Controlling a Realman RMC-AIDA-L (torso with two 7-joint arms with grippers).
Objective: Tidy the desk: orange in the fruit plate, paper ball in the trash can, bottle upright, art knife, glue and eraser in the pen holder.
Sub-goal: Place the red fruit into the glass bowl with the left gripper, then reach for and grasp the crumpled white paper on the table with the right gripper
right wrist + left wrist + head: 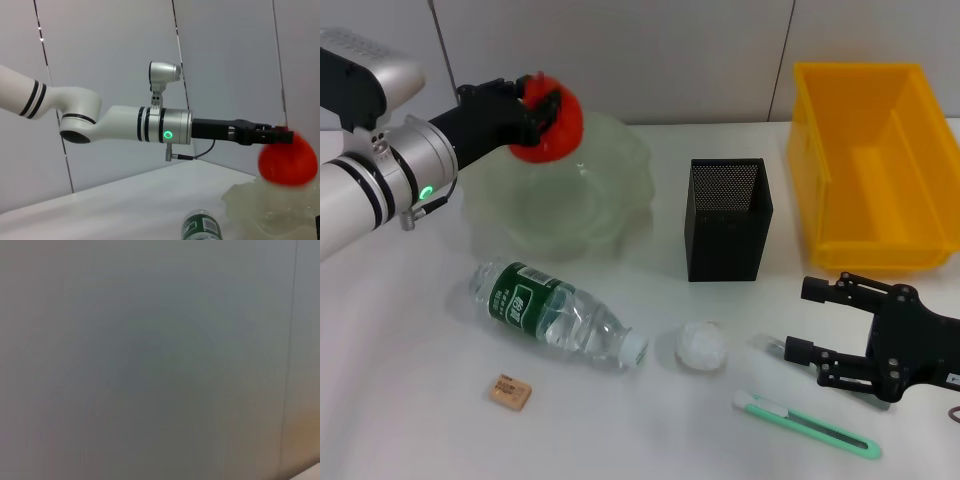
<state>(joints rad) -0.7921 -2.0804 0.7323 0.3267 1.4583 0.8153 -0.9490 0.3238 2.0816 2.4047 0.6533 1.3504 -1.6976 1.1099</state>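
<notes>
My left gripper (530, 100) reaches over the translucent green fruit plate (620, 160) with its fingers just starting to open. The orange (552, 130) shows blurred just beyond and under the fingertips, above the plate; the right wrist view shows the same orange (288, 160) below the left gripper (280, 132), over the plate (260, 205). The bottle (555, 313) lies on its side. The paper ball (701, 346), the eraser (509, 391) and the green art knife (810, 425) lie near the front. My right gripper (803, 320) rests open at the front right, beside the knife. I cannot make out the glue.
A black mesh pen holder (727, 218) stands mid-table. A yellow bin (875, 165) sits at the back right. The left wrist view shows only a blank grey surface. The bottle (202, 227) also appears low in the right wrist view.
</notes>
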